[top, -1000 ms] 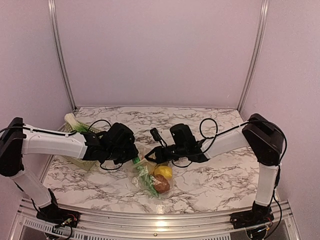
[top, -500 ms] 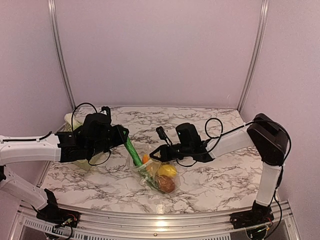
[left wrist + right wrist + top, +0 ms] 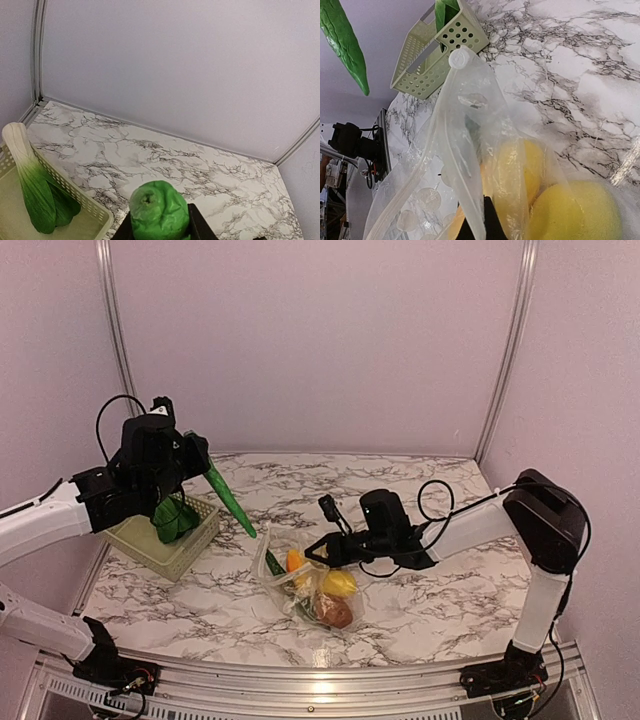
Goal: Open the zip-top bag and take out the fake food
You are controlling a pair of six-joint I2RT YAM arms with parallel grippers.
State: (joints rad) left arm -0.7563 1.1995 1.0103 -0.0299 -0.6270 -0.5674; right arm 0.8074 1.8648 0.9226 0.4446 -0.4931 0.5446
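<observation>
From the overhead camera I see my left claw (image 3: pixel 200 462) raised well above the marble-patterned table (image 3: pixel 450 590). It pinches one long, dark green plastic vegetable (image 3: pixel 232 504) by its thick end, so the piece slants down in the air between the one pale green slatted plastic basket (image 3: pixel 196 545) and the clear, crinkly zip-top bag (image 3: pixel 262 570). The bag lies on the table near the front centre, and my right claw (image 3: pixel 314 551) is pressed together on its upper edge. Inside it I count one orange carrot (image 3: pixel 294 560), one yellow lemon (image 3: pixel 340 583), one brown round lump (image 3: pixel 338 612) and a green sliver I cannot identify. One leafy green-and-white vegetable (image 3: pixel 172 522) lies in the basket. The left wrist camera adds the butt end of the long vegetable wedged between fingers cut off by the frame's bottom, plus a basket corner holding the leafy piece. The right wrist camera shows what the overhead cannot: two lemons behind the film, the printed white dots, and dark fingertips (image 3: pixel 491 225) nipping a fold of plastic. The brown lump is hidden there.
</observation>
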